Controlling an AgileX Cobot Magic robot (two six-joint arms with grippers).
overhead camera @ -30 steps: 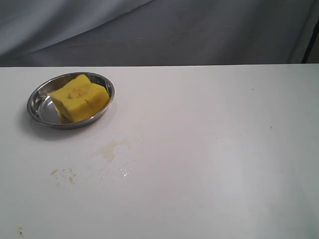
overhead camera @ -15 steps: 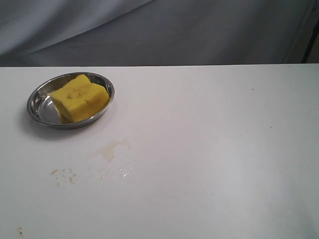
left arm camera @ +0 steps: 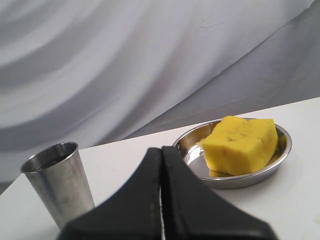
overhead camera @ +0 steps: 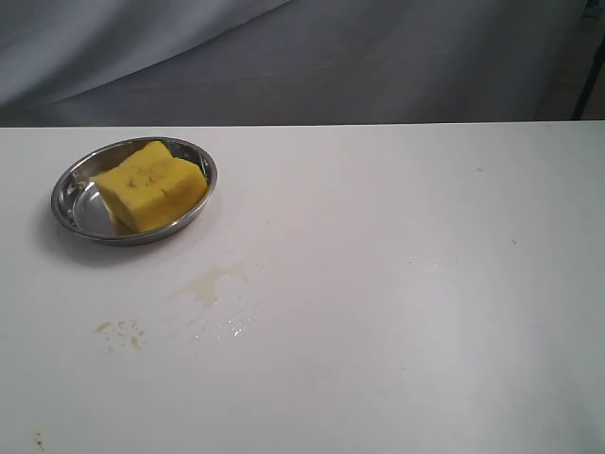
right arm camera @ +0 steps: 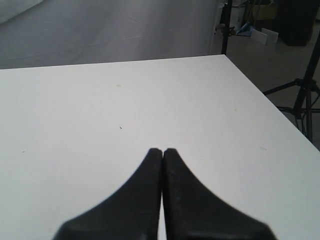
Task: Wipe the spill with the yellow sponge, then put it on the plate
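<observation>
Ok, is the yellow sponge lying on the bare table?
No, the yellow sponge sits inside the plate, apart from the spill.

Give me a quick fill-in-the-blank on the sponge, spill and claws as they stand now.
The sponge lying in the plate is ____ in colour.
The left claw and right claw are both ____.
The spill shows as a faint ____ stain on the table.
Missing words: yellow, shut, brown.

yellow sponge (overhead camera: pixel 151 184): no text to read
plate (overhead camera: pixel 81 206): no brand or number legible
cup (left arm camera: pixel 60 184): no label legible
</observation>
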